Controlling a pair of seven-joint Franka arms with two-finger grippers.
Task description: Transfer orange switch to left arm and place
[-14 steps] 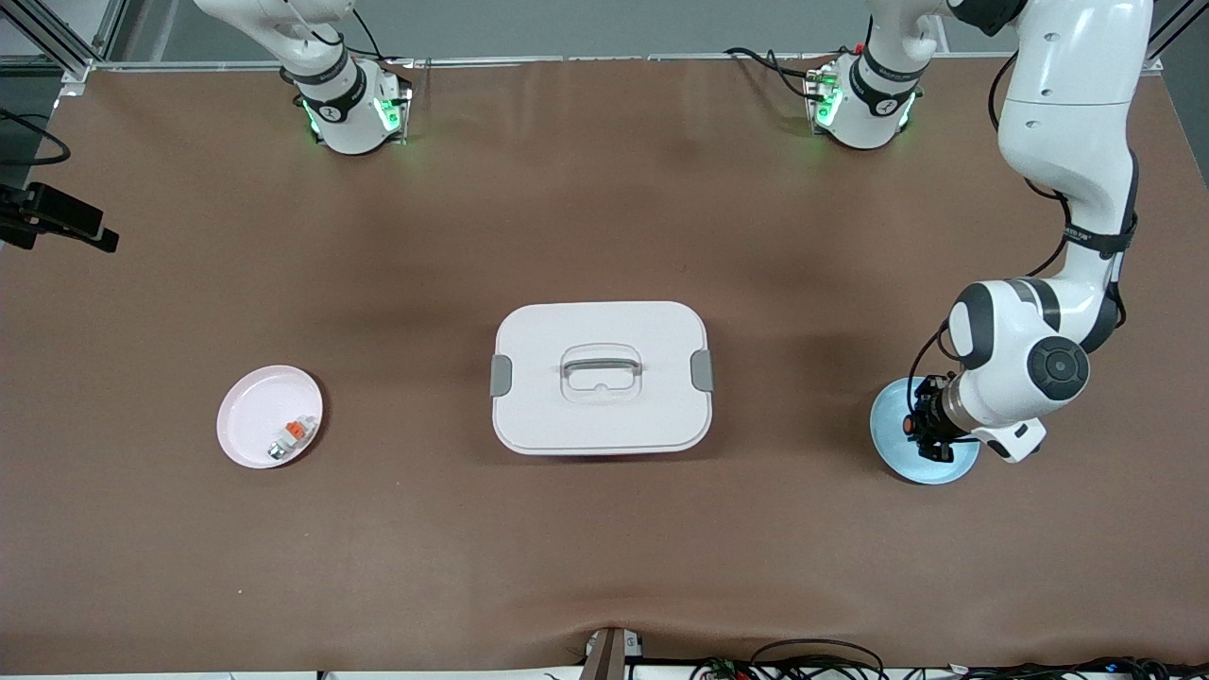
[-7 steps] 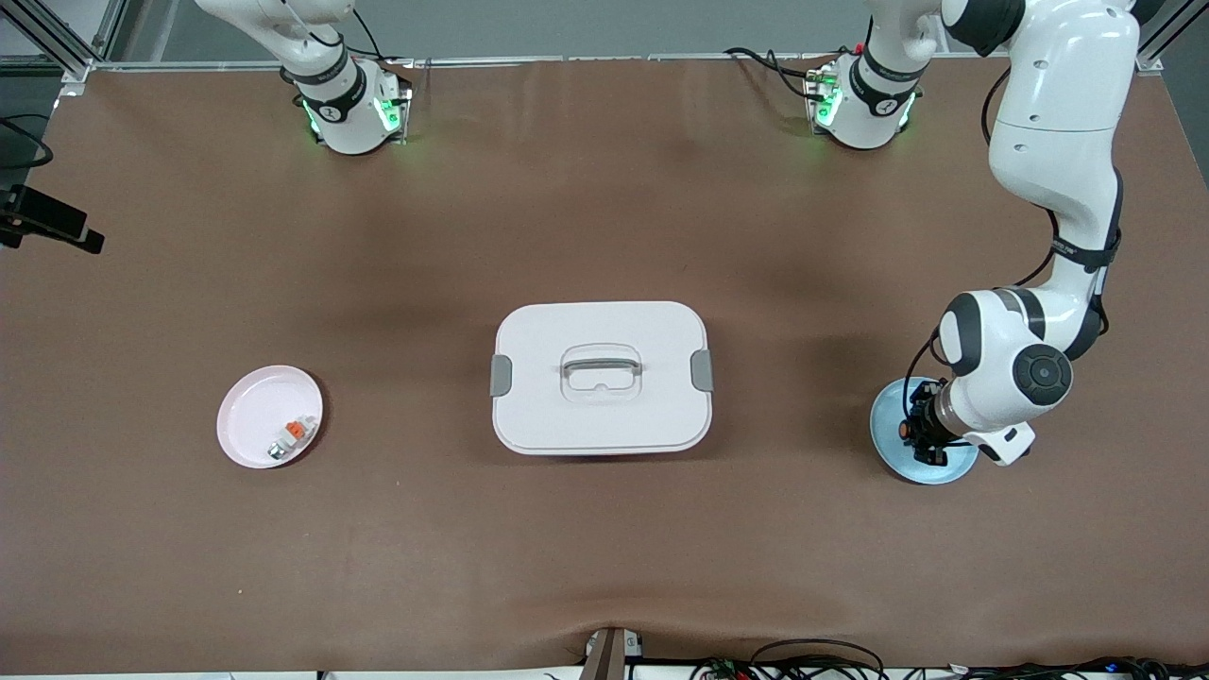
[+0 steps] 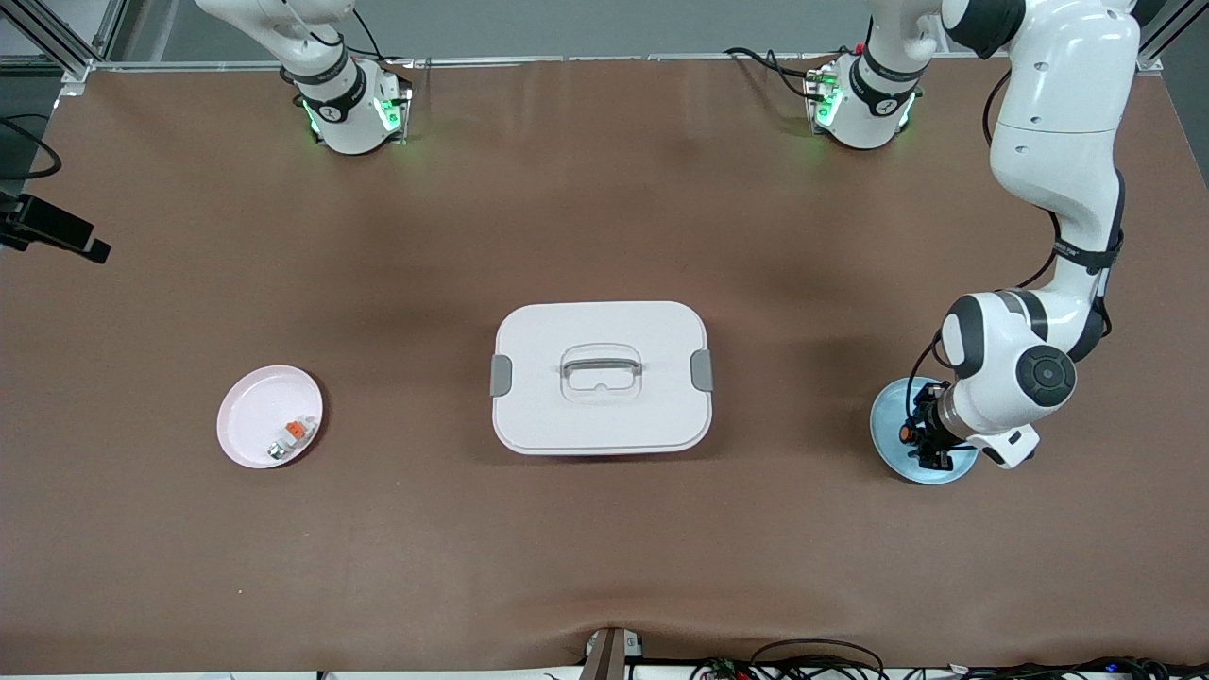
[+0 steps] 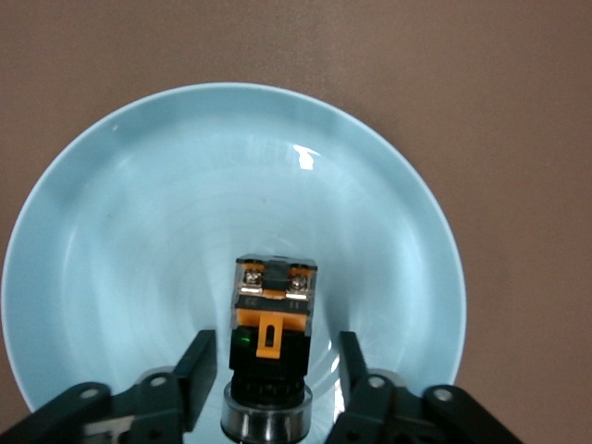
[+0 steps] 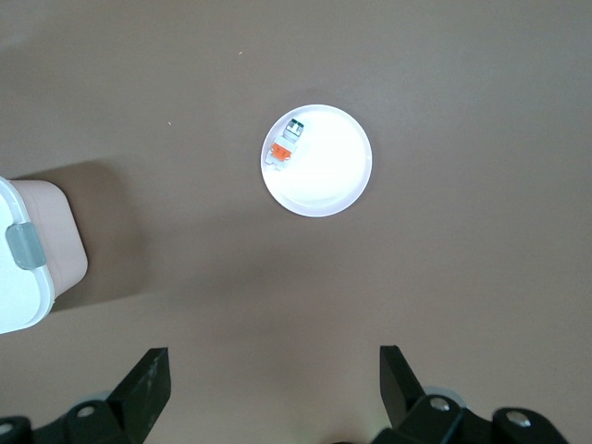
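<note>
On the brown table (image 3: 604, 529), the orange switch (image 4: 272, 356) lies on the blue plate (image 4: 139, 231) at the left arm's end, its long axis along the plate, silver collar toward the left gripper (image 4: 277, 384). That gripper's fingers (image 4: 199, 375) stand parted on either side of it, apart from its sides. The right gripper (image 5: 276, 384) waits spread wide, high over the table near the white plate (image 5: 328, 180).

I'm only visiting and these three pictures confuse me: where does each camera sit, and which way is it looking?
Front view: high across the table, facing both arms' bases; shows the box and the left gripper over the blue plate.
Left wrist view: looks down past its fingers, parted beside the orange switch on that plate.
Right wrist view: high up, looks down past the open right gripper at the pink plate.
Shared: front and right wrist views both show the pink plate and box.
</note>
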